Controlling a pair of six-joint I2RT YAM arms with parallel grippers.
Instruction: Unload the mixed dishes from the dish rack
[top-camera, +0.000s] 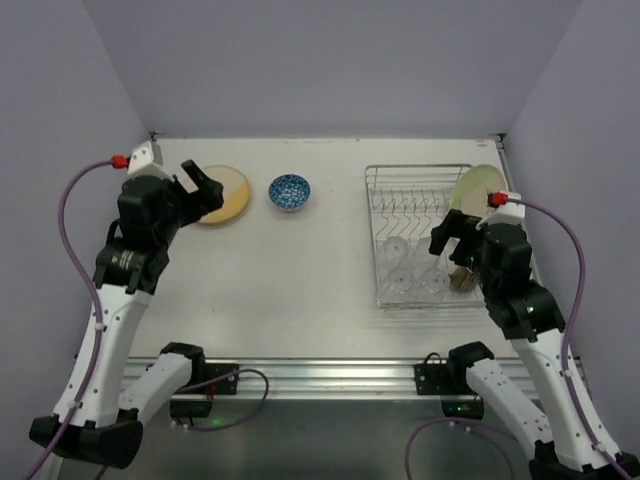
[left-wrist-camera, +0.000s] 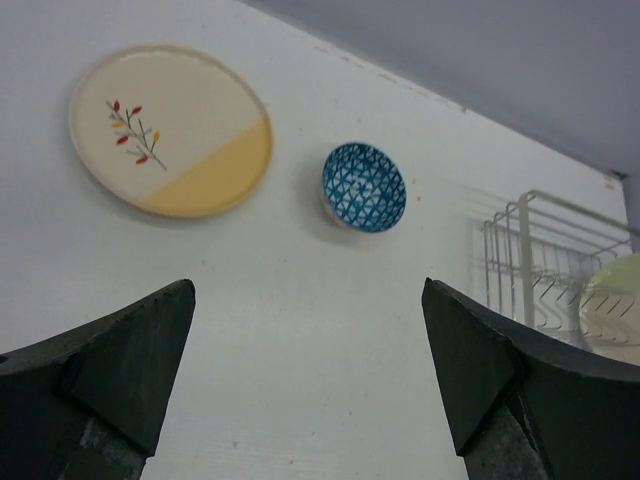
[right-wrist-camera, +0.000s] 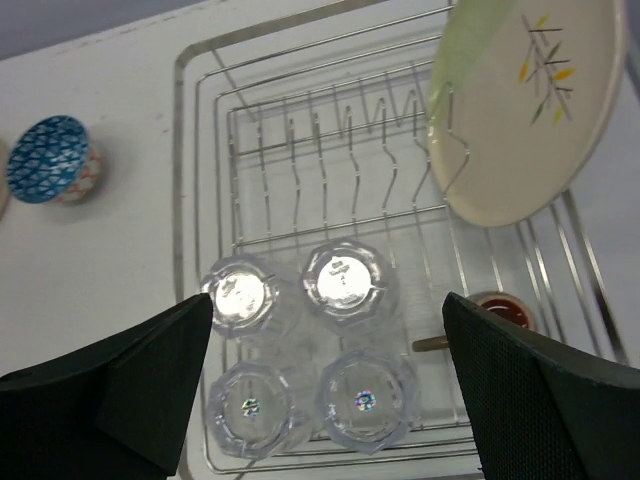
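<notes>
The silver wire dish rack (top-camera: 420, 200) stands at the right; it also shows in the right wrist view (right-wrist-camera: 300, 130). A cream plate (top-camera: 474, 186) (right-wrist-camera: 525, 105) leans upright at its far right. Several clear glasses (top-camera: 415, 270) (right-wrist-camera: 345, 285) stand in its near part, with a small dark cup (right-wrist-camera: 503, 310) beside them. A cream plate with a yellow patch (top-camera: 224, 194) (left-wrist-camera: 170, 130) and a blue-patterned bowl (top-camera: 289, 191) (left-wrist-camera: 363, 187) lie on the table at the left. My left gripper (top-camera: 203, 187) (left-wrist-camera: 308, 380) is open above the table near that plate. My right gripper (top-camera: 450, 245) (right-wrist-camera: 328, 385) is open above the glasses.
The white table (top-camera: 300, 270) is walled at the back and sides. A metal rail (top-camera: 320, 378) runs along its near edge. A brown handle (right-wrist-camera: 430, 344) sticks out from the cup in the rack.
</notes>
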